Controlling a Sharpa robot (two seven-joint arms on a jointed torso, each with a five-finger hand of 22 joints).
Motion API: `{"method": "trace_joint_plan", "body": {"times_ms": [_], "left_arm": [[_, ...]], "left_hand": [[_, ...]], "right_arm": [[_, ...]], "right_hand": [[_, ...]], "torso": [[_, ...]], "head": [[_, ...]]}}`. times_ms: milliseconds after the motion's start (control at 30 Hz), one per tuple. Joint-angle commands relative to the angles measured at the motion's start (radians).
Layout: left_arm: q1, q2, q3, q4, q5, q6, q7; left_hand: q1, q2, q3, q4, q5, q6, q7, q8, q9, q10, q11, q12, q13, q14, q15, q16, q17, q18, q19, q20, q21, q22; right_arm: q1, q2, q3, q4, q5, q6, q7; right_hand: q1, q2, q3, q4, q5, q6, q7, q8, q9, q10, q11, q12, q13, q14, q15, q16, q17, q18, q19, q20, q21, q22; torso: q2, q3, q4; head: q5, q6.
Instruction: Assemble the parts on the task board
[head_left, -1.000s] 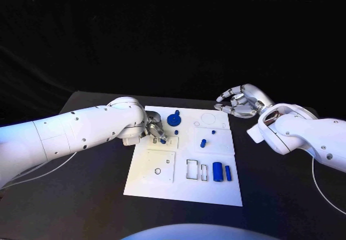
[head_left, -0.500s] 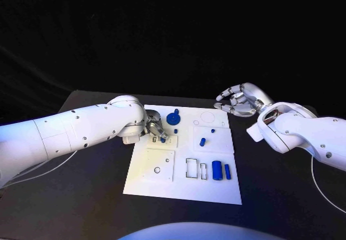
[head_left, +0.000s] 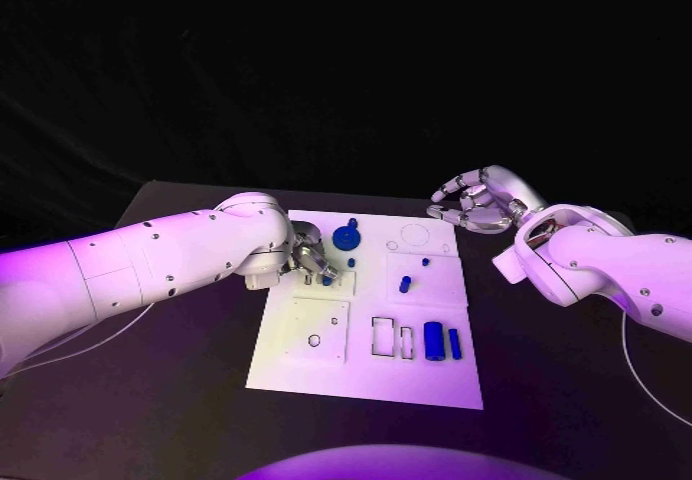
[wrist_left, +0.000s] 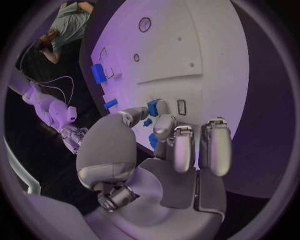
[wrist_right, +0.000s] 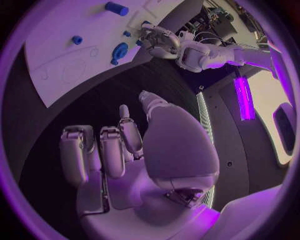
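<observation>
In the middle of the black surface (head_left: 173, 400) lies the white task board (head_left: 361, 375), and at least seven blue parts can be counted on it. A round gear-like part (head_left: 348, 238) sits near the board's far edge, with a tiny peg (head_left: 352, 264) just on its near side. Two small pegs (head_left: 426, 265) and (head_left: 405, 285) stand toward the board's right edge. Two cylinders, a thick one (head_left: 434, 342) and a thin one (head_left: 456, 345), lie side by side near the right edge, closer to the near edge.

The left hand (head_left: 309, 262) is over the board at its left edge; its thumb and a finger seem to pinch a small blue piece (wrist_left: 152, 107), though the contact is hard to make out. The right hand (head_left: 476, 203) hovers off the board's far right corner, fingers curled but apart, holding nothing.
</observation>
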Motion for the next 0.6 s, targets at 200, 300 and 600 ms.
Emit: {"method": "trace_joint_plan", "body": {"times_ms": [200,300,600], "left_arm": [[-0.001,-0.002,0.000,0.005,0.008,0.000,0.004],[-0.001,-0.006,0.001,0.008,0.007,-0.005,0.005],[-0.001,-0.023,0.013,0.027,0.006,-0.014,0.006]], "left_hand": [[-0.009,0.005,-0.032,0.011,-0.005,0.006,0.002,-0.007,0.002,0.005,0.000,0.002,0.000,0.106,-0.008,0.003,0.263,-0.009,0.015,-0.008,0.006,0.047],[-0.009,0.005,-0.032,0.011,-0.005,0.006,0.002,-0.007,0.002,0.005,0.000,0.002,0.000,0.106,-0.008,0.003,0.263,-0.009,0.015,-0.008,0.006,0.047],[-0.009,0.006,-0.043,0.014,-0.005,0.007,0.002,-0.007,0.002,0.005,0.000,0.001,0.000,0.106,-0.009,0.003,0.263,-0.009,0.014,-0.008,0.005,0.046]], "right_arm": [[-0.001,0.000,0.000,0.001,-0.011,0.011,0.007],[-0.001,-0.001,0.000,0.001,-0.011,0.010,0.007],[-0.001,-0.002,0.000,0.000,-0.011,0.008,0.008]], "right_hand": [[-0.016,0.001,-0.005,0.004,-0.011,0.002,-0.004,0.004,0.000,0.001,-0.007,0.001,-0.001,0.076,-0.007,-0.003,0.131,0.007,0.058,-0.003,-0.004,0.212],[-0.016,0.001,-0.005,0.004,-0.011,0.002,-0.004,0.004,0.000,0.001,-0.007,0.001,-0.001,0.076,-0.007,-0.003,0.131,0.007,0.058,-0.003,-0.004,0.212],[-0.022,0.002,-0.008,0.005,-0.015,0.001,-0.004,0.005,0.000,0.001,-0.007,0.000,-0.002,0.076,-0.008,-0.004,0.130,0.007,0.057,-0.004,-0.005,0.211]], "torso": [[0.001,-0.0004,-0.0004],[0.001,-0.0004,-0.0009],[0.000,0.0000,-0.0001]], "head": [[0.001,0.001],[0.000,0.002],[-0.003,0.003]]}}
